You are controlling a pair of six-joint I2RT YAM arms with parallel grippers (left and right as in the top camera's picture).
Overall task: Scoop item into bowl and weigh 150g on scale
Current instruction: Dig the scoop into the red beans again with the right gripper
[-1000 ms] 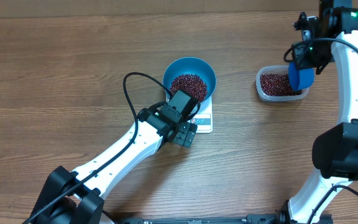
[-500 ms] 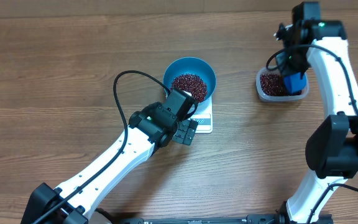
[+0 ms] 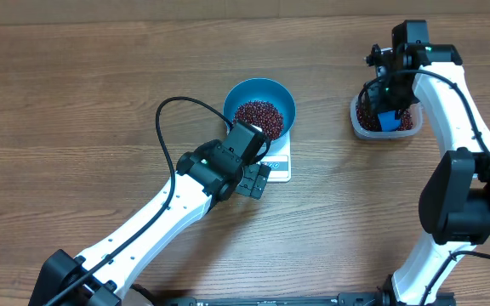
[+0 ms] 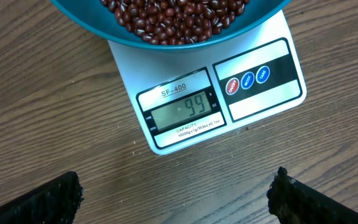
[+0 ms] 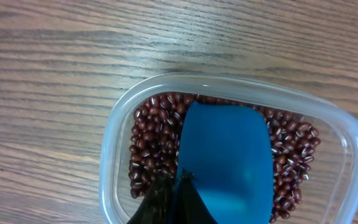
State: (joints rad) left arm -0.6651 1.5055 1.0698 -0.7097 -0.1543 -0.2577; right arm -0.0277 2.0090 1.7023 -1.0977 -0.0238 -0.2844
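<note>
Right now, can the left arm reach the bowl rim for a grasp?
Probably yes. The left end effector hangs open just in front of the scale, the bowl sits on it right beyond, and nothing lies between.

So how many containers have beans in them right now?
2. The blue bowl on the scale at centre, and the clear tub at the right with the blue scoop in it. None seems hidden.

Table (image 3: 75,85): open wood lay left and far. Bowl (image 3: 268,89) on scale (image 3: 281,167) blocked centre, left gripper (image 3: 255,181) just near it. Scoop (image 3: 389,121) occupied tub (image 3: 357,119) at right.
</note>
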